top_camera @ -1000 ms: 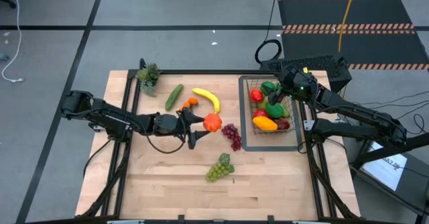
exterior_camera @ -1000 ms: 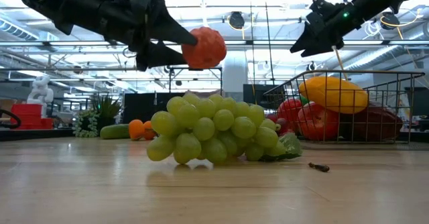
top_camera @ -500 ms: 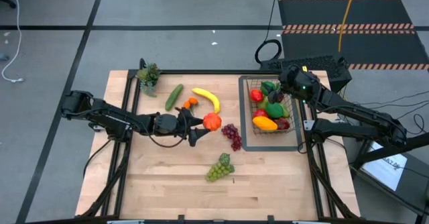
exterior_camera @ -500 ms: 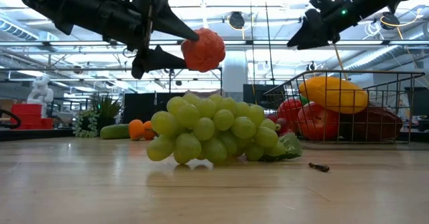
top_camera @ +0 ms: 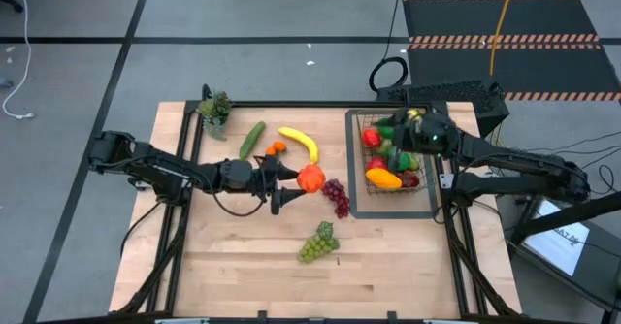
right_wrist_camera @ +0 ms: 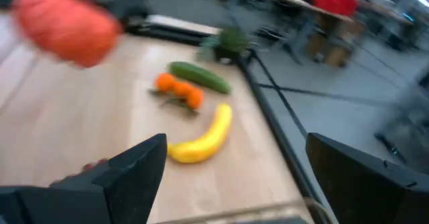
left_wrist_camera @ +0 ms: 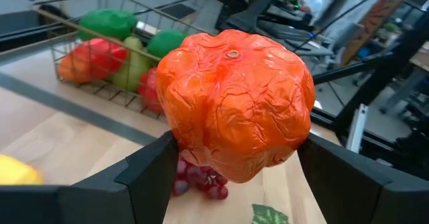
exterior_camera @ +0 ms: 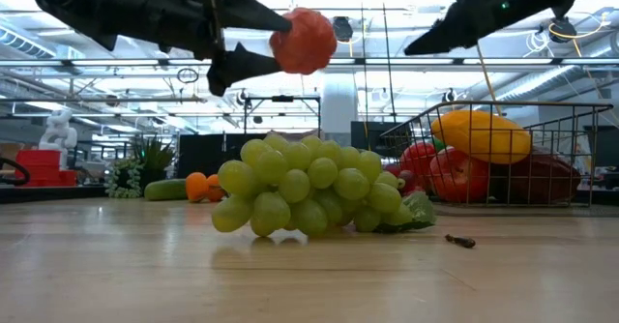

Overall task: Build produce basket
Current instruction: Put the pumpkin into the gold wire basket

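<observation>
A: What's the left gripper [top_camera: 282, 185] doing?

B: It's clamped on an orange pepper [top_camera: 310, 178], one finger on each side, and holds it in the air above the table [top_camera: 243, 256]. In the low view the pepper [exterior_camera: 303, 41] hangs well above the green grapes [exterior_camera: 309, 199], so it can pass over the loose fruit without knocking anything.

A: And the basket?

B: The basket [top_camera: 395, 155] sits on a flat dark tray [top_camera: 353, 200] at the right side of the table, already holding a yellow mango [top_camera: 382, 178], red pieces and green ones. I'd say the pepper is meant to go in there, to the right.

A: What about the other arm?

B: The right gripper [top_camera: 396, 133] hangs over the far part of the basket with its fingers apart and nothing between them. My guess is it's coming left to take the pepper from the left gripper.

A: What's left on the table?

B: A banana [top_camera: 300, 143], a cucumber [top_camera: 252, 140] and small oranges [top_camera: 276, 149] on the far side, purple grapes [top_camera: 336, 197] just left of the tray, and the green grapes [top_camera: 318, 243] nearer. The potted plant [top_camera: 214, 109] at the far left corner stays put
</observation>
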